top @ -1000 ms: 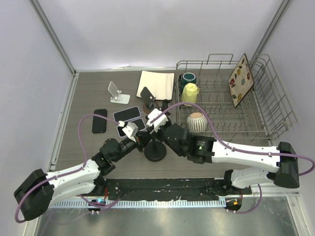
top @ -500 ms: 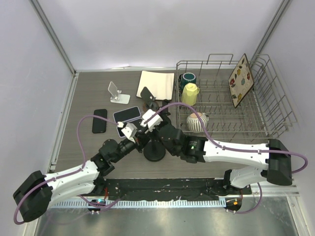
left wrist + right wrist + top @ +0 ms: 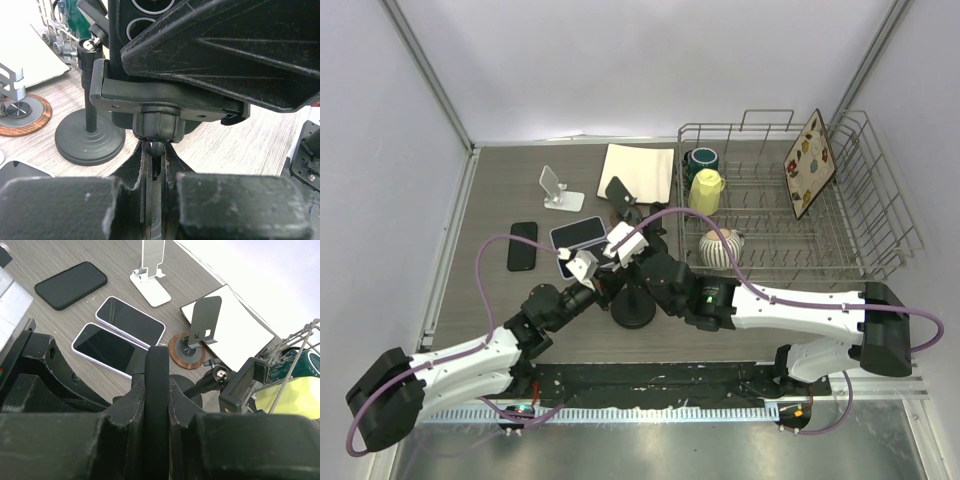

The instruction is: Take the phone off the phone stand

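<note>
A black phone stand with a round base [image 3: 635,308] stands in the middle of the table. Its clamp [image 3: 165,97] holds a black phone [image 3: 150,15] whose camera lenses show in the left wrist view. My left gripper [image 3: 156,167] is shut on the stand's thin stem just under the ball joint; it also shows in the top view [image 3: 597,282]. My right gripper [image 3: 157,392] is shut on the phone, seen edge-on [image 3: 157,365] between the fingers; it also shows in the top view [image 3: 632,256]. The arms hide the phone in the top view.
Two white-edged phones [image 3: 131,321] [image 3: 107,347] and a black phone [image 3: 522,245] lie to the left. A white stand [image 3: 558,190], a grey stand on a brown disc [image 3: 200,325], another black stand [image 3: 90,142], a white notebook [image 3: 638,170] and a dish rack [image 3: 850,225] stand behind.
My right gripper has closed further beside the left gripper. The left arm has hardly moved.
</note>
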